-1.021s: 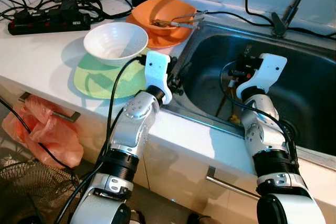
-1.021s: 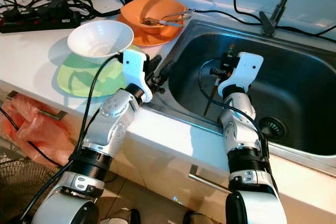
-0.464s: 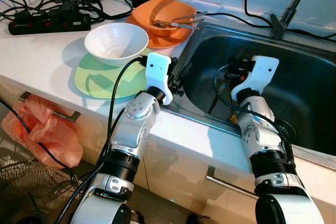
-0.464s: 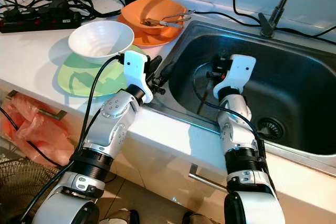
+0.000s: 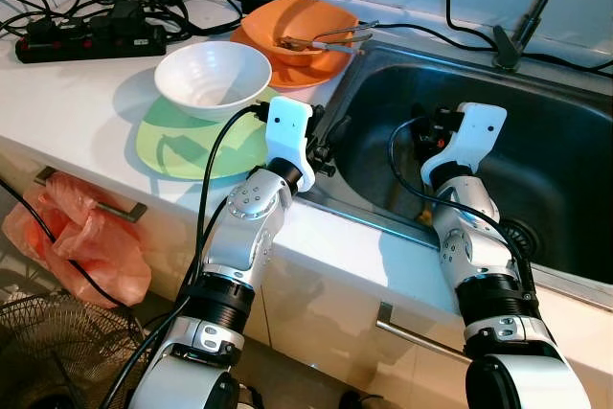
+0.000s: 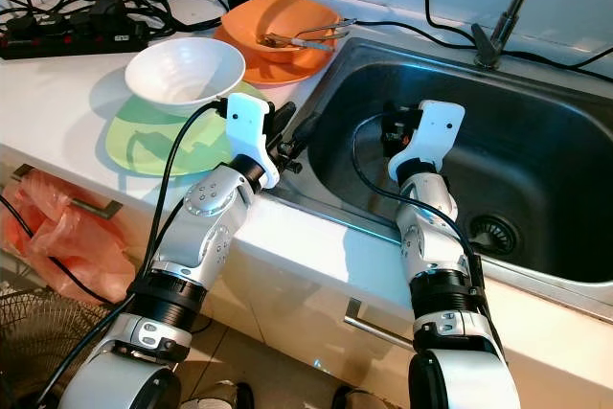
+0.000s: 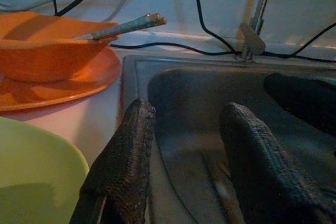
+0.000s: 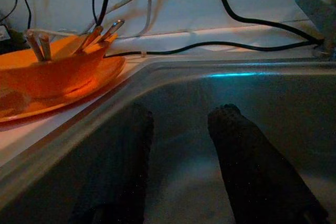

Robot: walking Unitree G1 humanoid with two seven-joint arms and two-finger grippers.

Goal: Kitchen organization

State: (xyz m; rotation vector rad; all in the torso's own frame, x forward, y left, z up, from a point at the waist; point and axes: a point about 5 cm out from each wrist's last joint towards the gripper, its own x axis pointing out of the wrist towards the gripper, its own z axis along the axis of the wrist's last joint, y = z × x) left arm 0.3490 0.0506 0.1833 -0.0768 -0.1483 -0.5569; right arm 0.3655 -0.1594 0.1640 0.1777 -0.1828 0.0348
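A white bowl (image 5: 213,79) sits on a pale green plate (image 5: 182,150) on the white counter. Behind it an orange bowl (image 5: 299,26) on an orange plate holds metal utensils (image 5: 330,38). My left gripper (image 5: 326,136) hovers at the left rim of the steel sink (image 5: 556,131), open, with nothing between its fingers (image 7: 131,156). My right gripper (image 5: 428,126) is above the sink near its left wall, open and empty (image 8: 181,111). A thin stick-like utensil (image 7: 220,192) lies on the sink floor.
A power strip (image 5: 86,40) and tangled black cables lie at the back left of the counter. The faucet (image 5: 536,7) rises behind the sink; the drain (image 5: 522,237) is at the right. An orange plastic bag (image 5: 77,237) hangs below the counter, above a wire basket (image 5: 38,332).
My right gripper has shifted left above the sink, closer to its left wall. The left arm has stayed where it was.
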